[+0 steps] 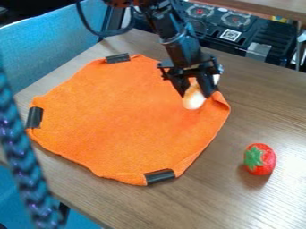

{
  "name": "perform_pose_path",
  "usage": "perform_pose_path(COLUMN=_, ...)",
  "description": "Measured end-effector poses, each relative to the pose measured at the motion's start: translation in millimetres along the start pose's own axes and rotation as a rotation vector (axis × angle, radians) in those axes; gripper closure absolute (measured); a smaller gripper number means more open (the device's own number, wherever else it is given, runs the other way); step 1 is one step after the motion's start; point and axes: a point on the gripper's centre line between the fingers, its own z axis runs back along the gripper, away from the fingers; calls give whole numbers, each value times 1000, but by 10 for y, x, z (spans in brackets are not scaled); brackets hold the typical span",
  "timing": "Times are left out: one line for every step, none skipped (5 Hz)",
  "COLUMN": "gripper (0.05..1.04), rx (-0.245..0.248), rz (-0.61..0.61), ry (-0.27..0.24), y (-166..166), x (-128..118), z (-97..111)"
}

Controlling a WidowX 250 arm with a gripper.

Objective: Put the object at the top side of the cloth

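"Which way does it point?"

"My gripper (pixel 195 96) clasps the tan-and-white object (pixel 192 103) at the cloth's (pixel 119 125) upper right; its pale end points down-left, long axis slanting up-right, partly behind my fingers."

"And around you?"

"A raised fold (pixel 221 103) close by, black strips (pixel 117 58) along the edges, a toy strawberry (pixel 261 159) well apart"

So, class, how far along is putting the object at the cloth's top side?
The grasp looks done: the orange-and-white object is between the fingers of the gripper. In hand is the placing, near the upper-right edge of the cloth; whether the object touches it, I can't tell. Left, probably: settling it at the top side and letting go.
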Motion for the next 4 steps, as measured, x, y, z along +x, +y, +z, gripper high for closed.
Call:
perform_pose_path(gripper=485, rx=106, rz=76, ry=-56, y=41, x=-58, z=168)
perform_pose_path(gripper=485, rx=329, rz=275, ry=-33, y=129, x=-193, z=208)
perform_pose_path(gripper=485, rx=489, rz=445, ry=-35, y=24, x=-216, z=203)
perform_pose_path(gripper=485, rx=525, rz=530, ry=-13, y=-47, x=-159, z=120)
